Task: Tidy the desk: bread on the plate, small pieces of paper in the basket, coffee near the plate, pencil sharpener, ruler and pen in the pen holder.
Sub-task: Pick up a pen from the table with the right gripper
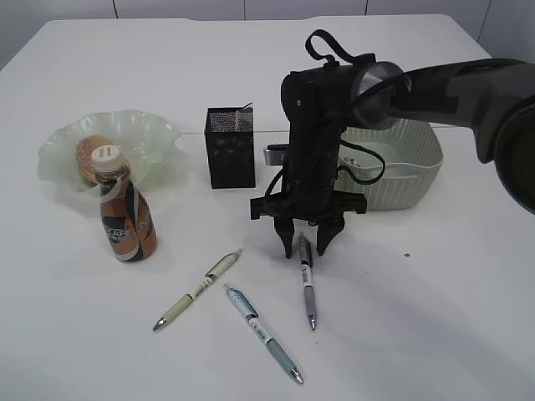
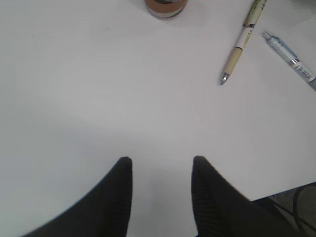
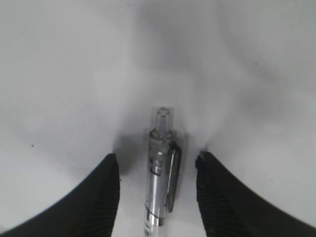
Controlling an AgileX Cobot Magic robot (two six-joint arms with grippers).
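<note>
My right gripper (image 1: 306, 241) (image 3: 157, 157) is open and points down at the table. Its fingers straddle the clip end of a grey pen (image 1: 308, 284) (image 3: 160, 170) without touching it. A beige pen (image 1: 199, 288) (image 2: 242, 42) and a blue pen (image 1: 263, 332) (image 2: 292, 60) lie to its left. The black mesh pen holder (image 1: 230, 146) stands behind them. Bread (image 1: 88, 154) lies on the green glass plate (image 1: 159, 134), with the coffee bottle (image 1: 125, 219) just in front. My left gripper (image 2: 162, 160) hangs open over bare table. Ruler, pencil sharpener and paper pieces are out of view.
A pale green basket (image 1: 410, 180) stands at the right, behind my right arm. The coffee bottle's base (image 2: 166, 6) shows at the top edge of the left wrist view. The table's near edge appears at that view's lower right.
</note>
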